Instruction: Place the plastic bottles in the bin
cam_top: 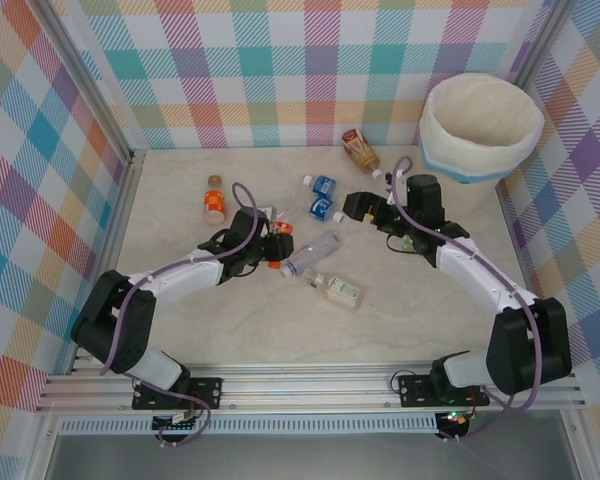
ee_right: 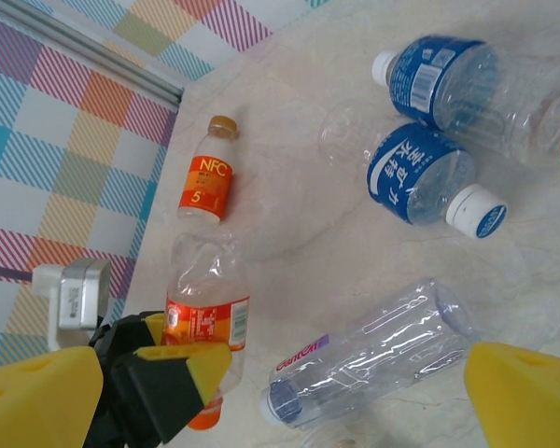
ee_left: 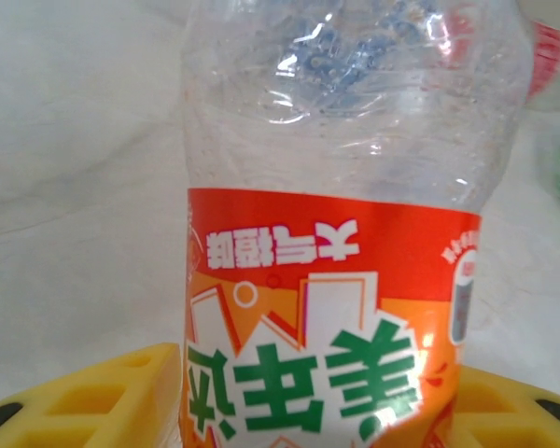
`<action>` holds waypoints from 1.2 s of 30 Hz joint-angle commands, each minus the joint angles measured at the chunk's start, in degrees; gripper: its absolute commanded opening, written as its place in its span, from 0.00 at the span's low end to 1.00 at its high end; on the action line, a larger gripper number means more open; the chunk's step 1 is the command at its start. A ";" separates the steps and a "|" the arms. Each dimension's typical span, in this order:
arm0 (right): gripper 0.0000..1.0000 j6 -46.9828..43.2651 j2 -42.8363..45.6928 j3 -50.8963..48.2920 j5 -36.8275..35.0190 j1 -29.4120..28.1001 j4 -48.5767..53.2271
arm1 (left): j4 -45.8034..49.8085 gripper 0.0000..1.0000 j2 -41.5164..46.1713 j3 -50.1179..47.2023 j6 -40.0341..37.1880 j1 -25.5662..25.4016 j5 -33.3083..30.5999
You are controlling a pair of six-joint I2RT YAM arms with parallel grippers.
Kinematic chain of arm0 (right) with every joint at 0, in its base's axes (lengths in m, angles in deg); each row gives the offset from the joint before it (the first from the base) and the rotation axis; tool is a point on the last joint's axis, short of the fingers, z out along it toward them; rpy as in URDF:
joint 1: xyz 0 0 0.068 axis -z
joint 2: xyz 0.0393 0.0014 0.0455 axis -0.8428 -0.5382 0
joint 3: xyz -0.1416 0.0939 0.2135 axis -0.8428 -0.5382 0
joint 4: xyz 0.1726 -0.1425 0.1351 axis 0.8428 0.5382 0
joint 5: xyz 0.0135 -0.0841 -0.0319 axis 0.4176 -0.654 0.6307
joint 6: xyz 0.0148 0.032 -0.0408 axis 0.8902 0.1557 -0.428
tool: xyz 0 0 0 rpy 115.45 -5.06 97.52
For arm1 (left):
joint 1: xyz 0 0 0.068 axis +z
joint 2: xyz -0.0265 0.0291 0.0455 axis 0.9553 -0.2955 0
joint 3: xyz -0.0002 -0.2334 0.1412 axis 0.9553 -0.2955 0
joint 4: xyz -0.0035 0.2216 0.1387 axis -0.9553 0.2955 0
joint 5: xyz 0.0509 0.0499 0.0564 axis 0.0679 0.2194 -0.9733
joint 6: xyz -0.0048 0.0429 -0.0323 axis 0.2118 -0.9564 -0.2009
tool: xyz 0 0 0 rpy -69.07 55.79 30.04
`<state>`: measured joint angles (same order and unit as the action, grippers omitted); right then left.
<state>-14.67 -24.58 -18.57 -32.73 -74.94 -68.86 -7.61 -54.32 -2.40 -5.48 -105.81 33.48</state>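
Snugly around orange-labelled bottle (ee_left: 341,280): left gripper (ee_left: 299,409).

The bin (cam_top: 477,150) is standing in the far right corner of the table (cam_top: 180,325). Most bottles (cam_top: 323,186) are lying clustered mid-table; one bottle (cam_top: 360,150) is lying left of the bin, another bottle (cam_top: 214,198) left of the cluster.

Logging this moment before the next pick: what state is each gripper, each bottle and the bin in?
Left gripper: shut on the orange-labelled clear plastic bottle.
Right gripper: open, empty.
Two blue-labelled clear bottles: lying, capped.
Orange NFC juice bottle: lying, capped.
Clear purple-lettered bottle: lying, capped.
Brown-labelled bottle: lying.
Green-labelled bottle: lying.
Round cream-white bin: upright, no bottle visible inside.
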 commanded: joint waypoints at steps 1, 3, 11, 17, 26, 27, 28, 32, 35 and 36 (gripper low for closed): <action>1.00 2.98 -3.07 0.46 4.41 -1.62 -4.10 | -5.93 0.45 2.86 -1.02 -3.39 -2.58 3.72; 1.00 3.93 -4.90 1.38 5.74 -2.46 -5.19 | -7.37 0.44 3.11 -1.23 -4.85 -4.00 4.70; 1.00 3.48 -11.08 6.22 9.12 -5.09 -5.68 | -9.79 0.44 2.03 -0.26 -7.15 -6.18 7.58; 1.00 3.93 -13.36 6.86 13.22 -5.60 -7.85 | -11.01 0.44 1.59 -0.09 -7.76 -6.55 9.03; 0.98 2.35 -15.80 7.39 17.90 -7.75 -9.37 | -9.27 0.44 -0.08 1.51 -7.94 -7.57 8.18; 0.96 2.07 -15.99 7.57 17.47 -7.77 -8.33 | -9.27 0.44 -0.10 1.57 -7.92 -7.65 8.19; 0.93 1.68 -16.19 7.72 17.47 -7.79 -7.65 | -9.27 0.44 -0.18 1.53 -7.92 -7.61 8.02; 0.78 0.75 -16.73 8.41 19.79 -7.83 -7.14 | -8.77 0.45 -0.61 1.94 -8.14 -7.62 7.59; 0.68 -0.56 -16.65 9.34 20.65 -7.82 -5.84 | -8.07 0.47 -1.32 2.62 -8.10 -7.63 7.81; 0.65 -1.01 -16.43 9.35 20.68 -7.83 -5.76 | -7.81 0.48 -1.54 2.90 -8.00 -7.63 7.92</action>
<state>-13.43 -41.25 -11.58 -16.08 -82.02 -74.67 -15.41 -54.69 -1.81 -12.28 -112.78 41.39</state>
